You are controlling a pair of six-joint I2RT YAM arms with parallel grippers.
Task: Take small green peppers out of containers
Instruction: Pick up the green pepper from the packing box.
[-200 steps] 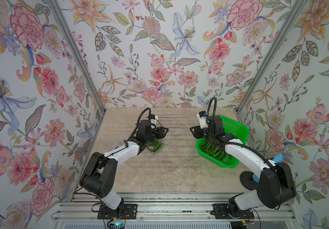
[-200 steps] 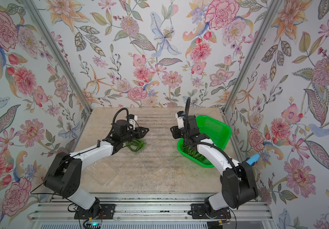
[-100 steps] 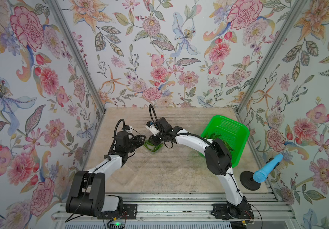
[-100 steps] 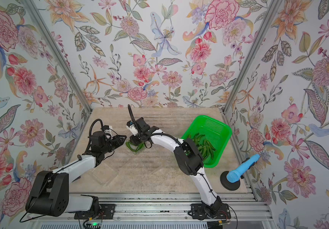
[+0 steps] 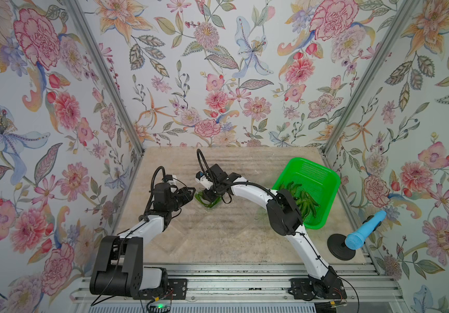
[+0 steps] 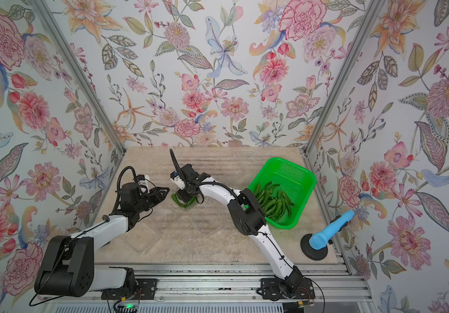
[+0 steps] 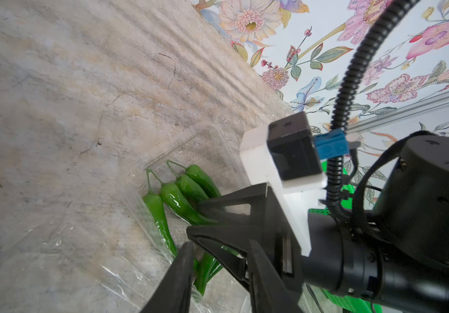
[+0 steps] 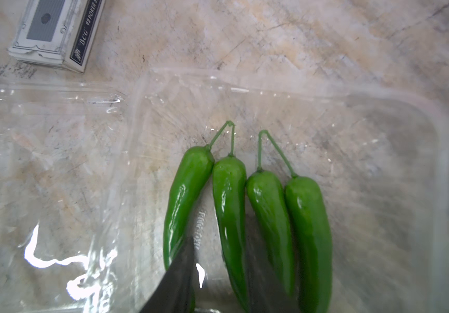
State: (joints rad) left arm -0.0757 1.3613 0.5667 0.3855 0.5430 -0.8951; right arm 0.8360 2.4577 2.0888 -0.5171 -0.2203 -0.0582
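Mottled surface point(image 5: 218, 238): small green peppers point(image 8: 269, 216) lie in clear container point(image 8: 380, 135), glossy, likely slippery; take mid-body. Right pincer point(image 8: 219, 233) stands apart, straddling one; left pincer point(image 6: 165, 191), 9 o'clock, state unclear.

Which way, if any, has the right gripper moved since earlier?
Yes: the right gripper moved away from the green basket to the clear container.

Both top views hung high above my bases, tilted steeply down over the whole worktop point(image 5: 218, 241), and were nearly alike. My left wrist camera sat low and close, facing sideways across the small green peppers point(image 7: 174, 197). My right wrist camera looked straight down, closer still, onto those same peppers inside their container point(image 8: 380, 130).
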